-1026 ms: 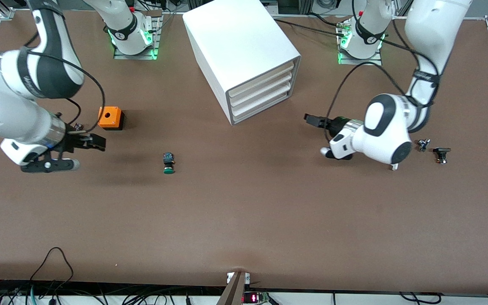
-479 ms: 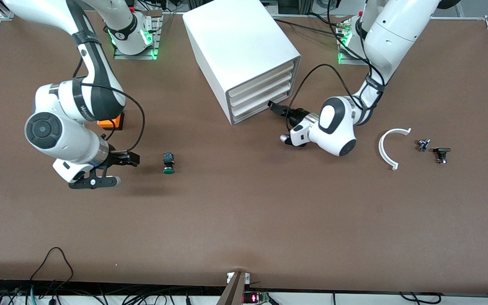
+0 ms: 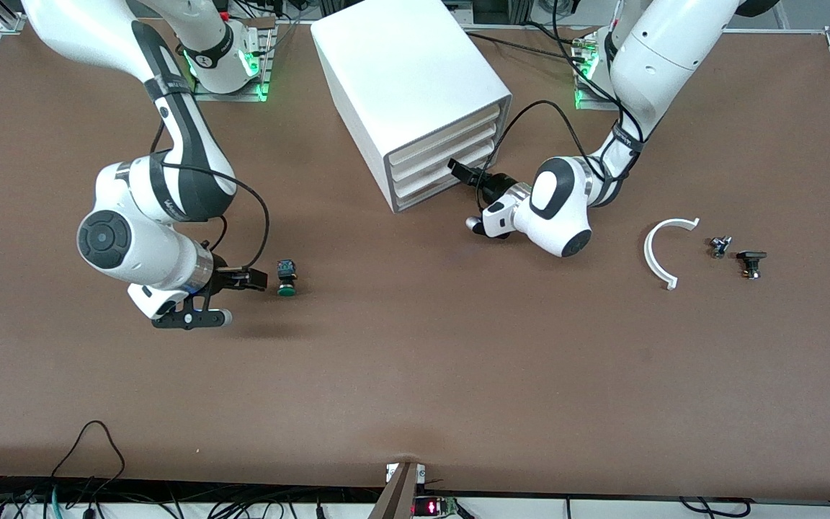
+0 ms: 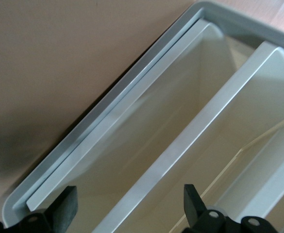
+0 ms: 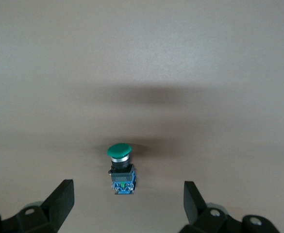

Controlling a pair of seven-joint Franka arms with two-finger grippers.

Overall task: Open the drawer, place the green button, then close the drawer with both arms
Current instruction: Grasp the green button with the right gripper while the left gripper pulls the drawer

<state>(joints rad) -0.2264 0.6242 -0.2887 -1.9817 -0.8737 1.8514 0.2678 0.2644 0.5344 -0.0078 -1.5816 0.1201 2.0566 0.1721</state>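
The button lies on its side on the brown counter, well apart from the cabinet and nearer to the front camera than it, toward the right arm's end. It is small, with a round green cap that bulges like a mushroom head, a thin silvery ring under the cap, and a dark blocky body with a bluish end. In the front view the cap points toward the camera and the body points toward the cabinet.

The right gripper sits well above the counter just beside the button, its fingers spread wide apart; in the right wrist view the button lies between the two fingertips but ahead of them, untouched.

The left gripper is at the front of the cabinet's stack of drawers, its fingers also apart and holding nothing. The left wrist view shows the white fronts of the drawers up close, with the bottom drawer shut inside the cabinet's grey frame; its face is plain white plastic with a sloped lip.
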